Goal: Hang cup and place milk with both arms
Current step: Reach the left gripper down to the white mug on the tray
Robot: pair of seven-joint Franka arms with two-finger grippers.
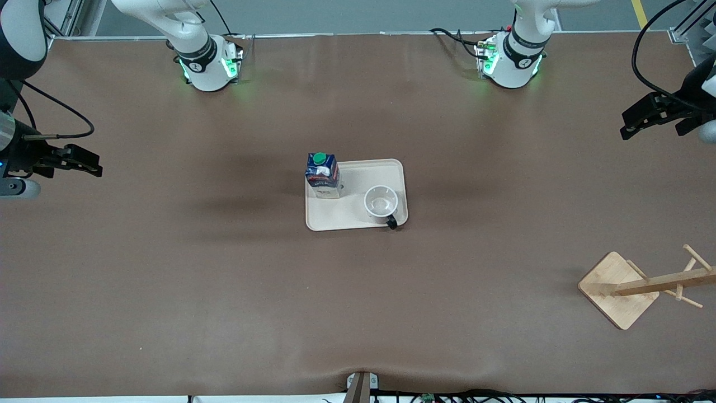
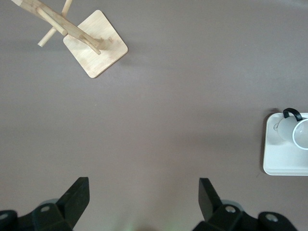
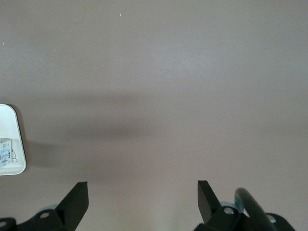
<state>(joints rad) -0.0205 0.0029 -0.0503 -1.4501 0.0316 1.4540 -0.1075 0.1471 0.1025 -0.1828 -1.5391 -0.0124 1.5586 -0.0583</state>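
Two arms, two grippers, one tray, one carton, one mug, one wooden rack, all on one brown table [image 1: 224,280]. Item: one cream tray [image 1: 386,168], rounded corners, lying at the middle of the table. Item: one milk [image 1: 323,176], dark blue carton with green cap, standing upright on the tray at the corner toward the right arm's end and farther from the front camera. Item: one cup [image 1: 381,202], white with black handle, upright with its mouth up, on the tray near the corner toward the left arm's end and nearer the front camera; its handle [image 1: 391,222] reaches the tray's nearer edge. Carton and mug stand apart, not touching. Item: one wooden cup rack [image 1: 643,285], square base, one post with several pegs, near the table's corner at the left arm's end, nearer the front camera, well apart from the tray. Item: one left gripper [image 1: 643,120], over the table's edge at the left arm's end, fingers [image 2: 77,197] spread wide apart, holding nothing. Item: one right gripper [image 1: 84,162], over the table's edge at the right arm's end, fingers [image 3: 77,202] likewise wide apart, holding nothing. Both arms wait clear of the tray.
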